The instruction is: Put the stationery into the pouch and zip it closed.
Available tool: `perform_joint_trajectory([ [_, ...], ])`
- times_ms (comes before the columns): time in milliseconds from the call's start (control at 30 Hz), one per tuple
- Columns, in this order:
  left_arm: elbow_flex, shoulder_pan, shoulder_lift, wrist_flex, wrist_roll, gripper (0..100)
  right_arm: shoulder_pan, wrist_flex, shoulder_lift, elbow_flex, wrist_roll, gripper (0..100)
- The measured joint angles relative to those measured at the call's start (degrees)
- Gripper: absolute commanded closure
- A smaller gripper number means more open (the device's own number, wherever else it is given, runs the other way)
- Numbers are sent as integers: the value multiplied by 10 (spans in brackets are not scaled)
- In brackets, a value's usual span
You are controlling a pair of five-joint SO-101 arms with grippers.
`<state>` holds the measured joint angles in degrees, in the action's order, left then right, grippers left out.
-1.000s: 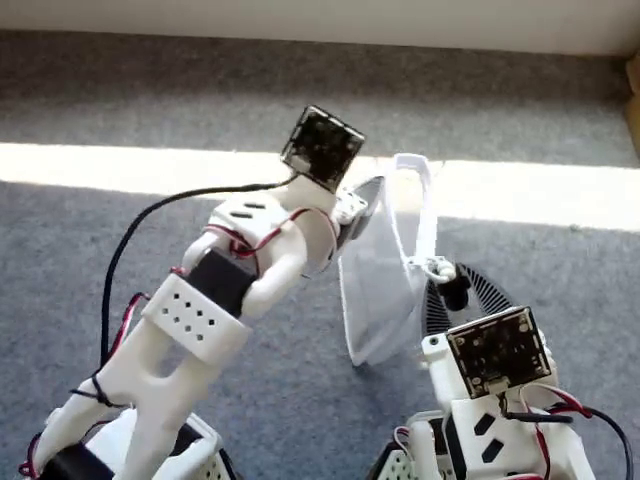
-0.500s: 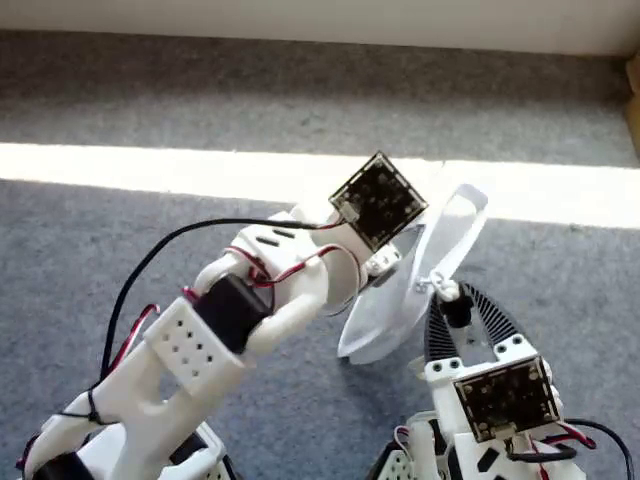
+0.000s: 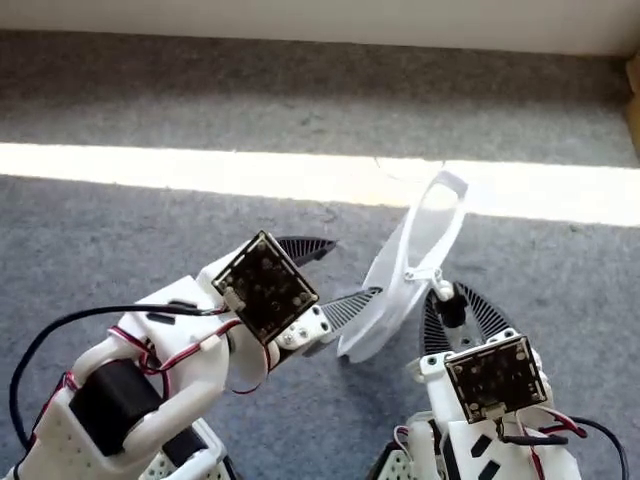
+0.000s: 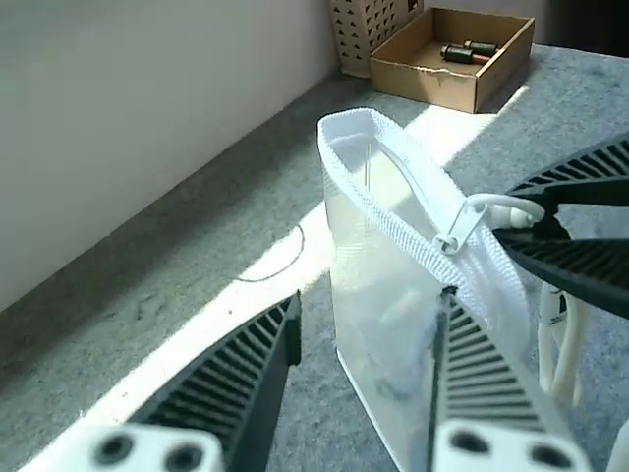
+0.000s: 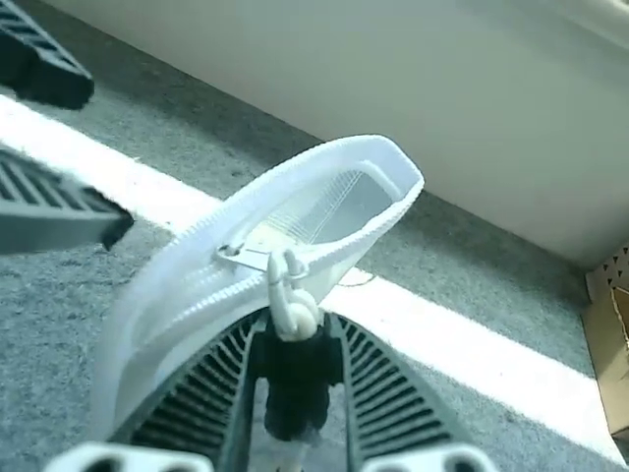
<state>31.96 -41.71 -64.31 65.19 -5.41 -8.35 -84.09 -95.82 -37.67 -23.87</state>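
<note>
While the pouch (image 3: 398, 285) is held upright right of centre by the right claw (image 3: 452, 298), clamped on its pull (image 5: 288, 295), the left claw (image 3: 355, 268) is spread beside it. If the side is not pinned, the pouch could be dragged over when zipped.

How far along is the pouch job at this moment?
Done: something pale already sits inside the pouch. In hand: the right tool pinches the zip pull, with the zip partway along; the left tool is open beside the pouch. Left: the far end of the mouth gapes, so zipping remains.
</note>
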Motion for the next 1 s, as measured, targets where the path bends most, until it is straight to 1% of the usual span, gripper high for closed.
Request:
perform_joint_trajectory([
  [133, 6, -3, -45, 28, 11, 747, -1, 0, 0, 0, 0, 994],
  [233, 6, -30, -72, 56, 42, 741, 0, 0, 0, -16, 0, 994],
  [300, 6, -52, -78, 68, 51, 741, -2, 0, -2, -30, 0, 994],
  [367, 6, -57, -80, 71, 54, 741, -2, 9, -2, -41, 0, 994],
  [533, 11, -59, -80, 71, 56, 741, -3, 18, -2, -46, 0, 994],
  [700, 55, -62, -77, 71, 56, 741, -4, 18, -2, -46, 0, 994],
  [867, 84, -62, -89, 46, 56, 771, -4, 18, -2, -46, 0, 994],
  [1000, 105, -62, -84, 14, 56, 772, -4, 18, -2, -46, 0, 994],
])
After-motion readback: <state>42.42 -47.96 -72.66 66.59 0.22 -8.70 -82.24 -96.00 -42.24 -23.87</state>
